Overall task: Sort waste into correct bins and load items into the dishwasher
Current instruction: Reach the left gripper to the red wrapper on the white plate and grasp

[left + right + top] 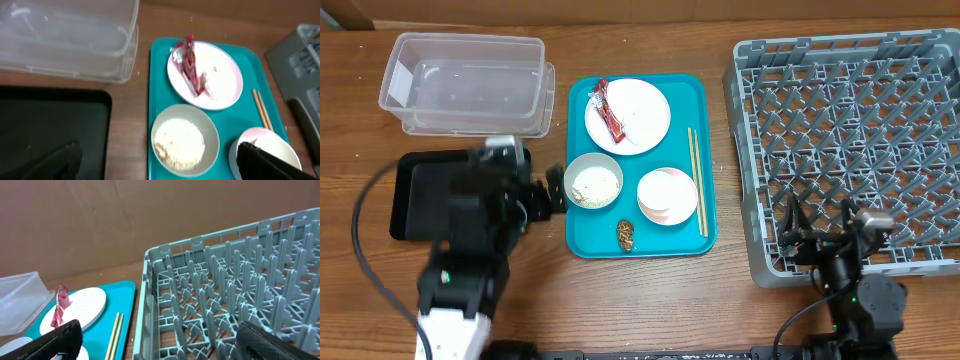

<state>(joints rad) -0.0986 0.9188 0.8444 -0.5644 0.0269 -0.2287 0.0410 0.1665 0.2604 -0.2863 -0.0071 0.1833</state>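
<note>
Red-and-white wrapper point(607, 112): crumpled, lying on the white plate point(645, 118), toward that plate's 9 o'clock side.
White plate: sits at 12 o'clock on the teal tray point(685, 95); a few white bits lie just beside the wrapper.
Rice point(593, 186): a loose pale heap inside the rice bowl point(570, 168), at 8 o'clock on the teal tray.
Brown lump point(626, 233): bare on the teal tray at 6 o'clock, near the front rim and between the two bowls.
Pink-rimmed bowl point(667, 196): upright at 4 o'clock on the teal tray, just beside the rice bowl.
Chopsticks point(697, 180): a thin wooden pair, side by side along the teal tray's 3 o'clock edge, running from 12 to 6.
Clear tub point(465, 85): on the table point(720, 310) at 10 o'clock from the teal tray.
Black tray point(415, 195): at 9 o'clock from the teal tray and 6 o'clock from the clear tub, partly hidden under the left arm.
Dish rack point(850, 130): grey lattice with upright pegs, at 3 o'clock from the teal tray, a strip of bare wood between them.
Left claw point(552, 196): released, fingers spread wide and grasping nothing, at the teal tray's 9 o'clock edge, just beside the rice bowl; its wrist view looks down on that bowl between the two fingers.
Right claw point(820, 216): released, fingers wide apart and grasping nothing, at the dish rack's 6 o'clock rim.
</note>
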